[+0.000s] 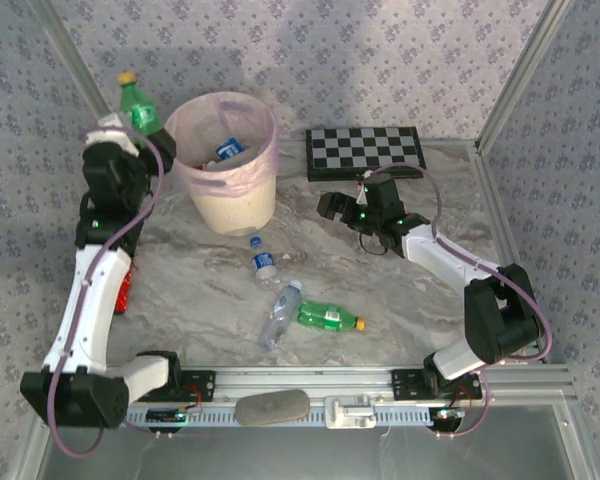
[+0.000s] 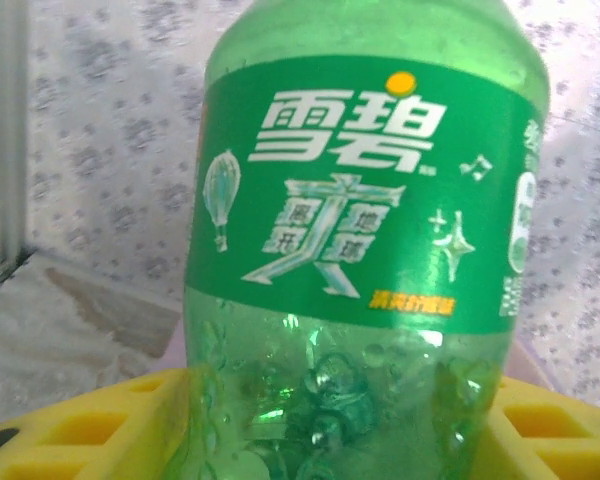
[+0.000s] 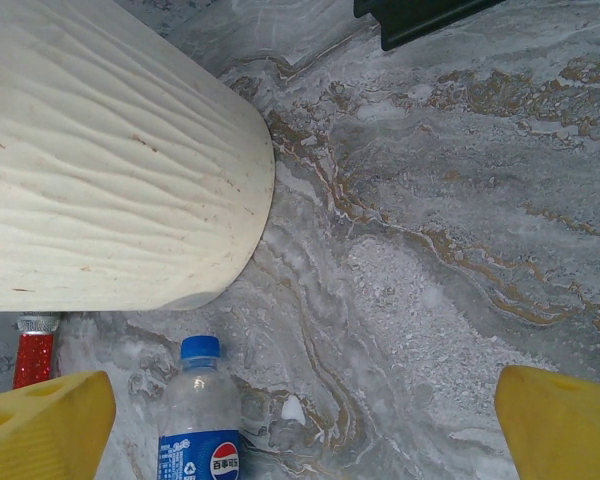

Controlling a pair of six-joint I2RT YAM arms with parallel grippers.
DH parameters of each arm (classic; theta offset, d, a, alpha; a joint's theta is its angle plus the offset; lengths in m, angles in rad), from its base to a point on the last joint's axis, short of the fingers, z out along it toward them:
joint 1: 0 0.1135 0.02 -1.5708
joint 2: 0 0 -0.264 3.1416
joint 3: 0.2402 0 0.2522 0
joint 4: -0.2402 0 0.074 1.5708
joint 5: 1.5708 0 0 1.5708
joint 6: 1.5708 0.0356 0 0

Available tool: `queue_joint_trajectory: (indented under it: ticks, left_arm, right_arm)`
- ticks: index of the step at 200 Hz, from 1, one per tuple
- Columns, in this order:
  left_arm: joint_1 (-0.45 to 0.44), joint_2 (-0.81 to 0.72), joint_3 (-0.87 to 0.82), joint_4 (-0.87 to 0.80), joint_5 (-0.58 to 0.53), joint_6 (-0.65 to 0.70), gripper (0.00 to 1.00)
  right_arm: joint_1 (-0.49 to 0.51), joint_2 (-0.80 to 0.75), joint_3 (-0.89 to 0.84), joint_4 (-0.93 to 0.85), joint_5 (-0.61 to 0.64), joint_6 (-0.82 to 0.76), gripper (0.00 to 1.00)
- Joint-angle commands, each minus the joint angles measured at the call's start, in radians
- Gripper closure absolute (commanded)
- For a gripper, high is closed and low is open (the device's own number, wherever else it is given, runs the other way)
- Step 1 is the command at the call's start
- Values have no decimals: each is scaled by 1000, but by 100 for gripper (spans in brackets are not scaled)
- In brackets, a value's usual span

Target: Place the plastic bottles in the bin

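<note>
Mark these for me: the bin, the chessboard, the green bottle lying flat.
bin (image 1: 230, 200): top view, on its cream outer wall.
chessboard (image 1: 366, 150): top view, middle of the board.
lying green bottle (image 1: 327, 316): top view, on its label, mid-body.

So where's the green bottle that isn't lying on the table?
Top view, far left: the left gripper holds the green bottle aloft, left of the bin.

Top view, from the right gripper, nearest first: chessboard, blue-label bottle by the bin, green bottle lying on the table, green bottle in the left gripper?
From the right gripper:
1. Chessboard, just beyond it, far side.
2. Blue-label bottle, front-left, before the bin.
3. Lying green bottle, toward the arm bases.
4. Held green bottle, far left, in the left gripper.
</note>
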Motion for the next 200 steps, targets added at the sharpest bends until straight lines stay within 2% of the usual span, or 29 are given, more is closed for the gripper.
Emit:
queue_joint_trajectory:
  ticks: [1,44,87,115,164,200]
  left_arm:
    - [-49,95,139,-130,111,114,49]
    - [-185,269,302,-280,18,263,48]
    - [-193,402,390,-371,22,257,46]
    - [-193,450,433,-426,21,254,41]
    - [-196,420,421,-397,12,236,24]
    - [-254,337,377,-355,-53,262,8]
  right_arm:
    - [-4,10,32,11,-14,-9,1]
    - [-10,6,27,-3,-22,-15,1]
    - [-13,-5,19,-15,-20,-22,1]
    - [-16,-11,14,-18,-17,-25,1]
    - [-15,-14,10,-9,-17,-23,1]
    - [-14,-15,14,-19,-21,-31,1]
